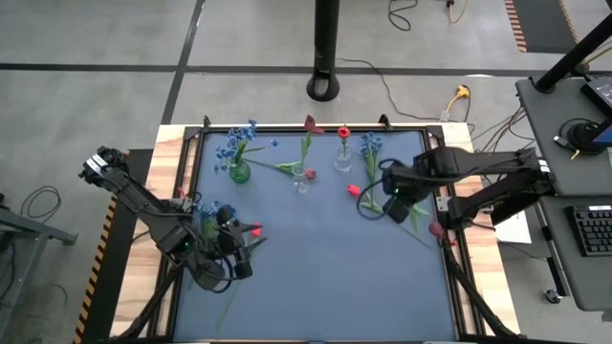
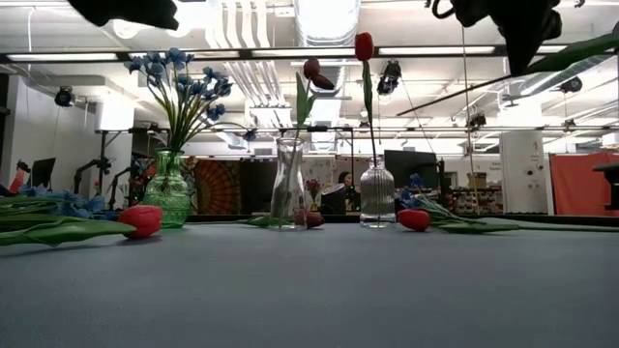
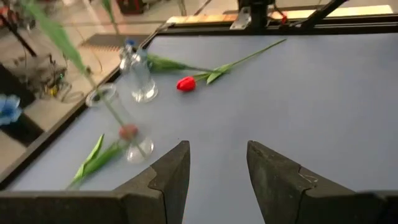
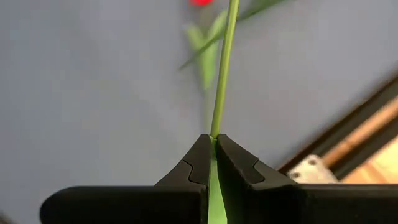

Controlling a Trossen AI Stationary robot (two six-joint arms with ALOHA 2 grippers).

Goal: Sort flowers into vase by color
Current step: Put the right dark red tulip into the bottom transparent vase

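1. Right gripper (image 4: 213,144) clenched on a red tulip's stem (image 4: 222,68), lifted off the table (image 1: 316,277) at ~3 o'clock.
2. Left gripper (image 3: 216,163) released, empty, ~8 o'clock.
3. Risk imo: stem's thin, so it could swing or slip b4 reaching the clear vase (image 1: 343,159).

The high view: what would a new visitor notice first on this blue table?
First, the three vases along the far edge: the green vase full of blue flowers, then two clear ones. Next, the right gripper, shut on a green flower stem above the table's right side. The left gripper is open at front left.
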